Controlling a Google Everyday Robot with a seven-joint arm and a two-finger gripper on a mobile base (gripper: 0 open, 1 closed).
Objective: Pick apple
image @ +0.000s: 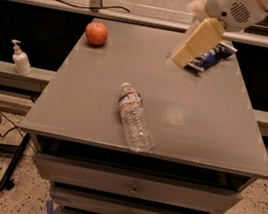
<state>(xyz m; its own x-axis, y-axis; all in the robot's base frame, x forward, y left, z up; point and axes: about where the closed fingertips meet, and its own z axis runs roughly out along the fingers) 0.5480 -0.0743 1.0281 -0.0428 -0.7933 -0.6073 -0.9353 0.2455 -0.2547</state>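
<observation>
The apple (96, 33) sits near the far left corner of the grey table (202, 125), well apart from the gripper (175, 61), which hangs above the far right part (partly covering a blue snack bag (215, 55)). A clear water bottle (135, 117) lies on its side near the front edge.

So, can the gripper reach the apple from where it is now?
Probably yes. The gripper hangs over the table, far right; the apple sits far left, and nothing stands between them. The water bottle lies nearer the front.
</observation>
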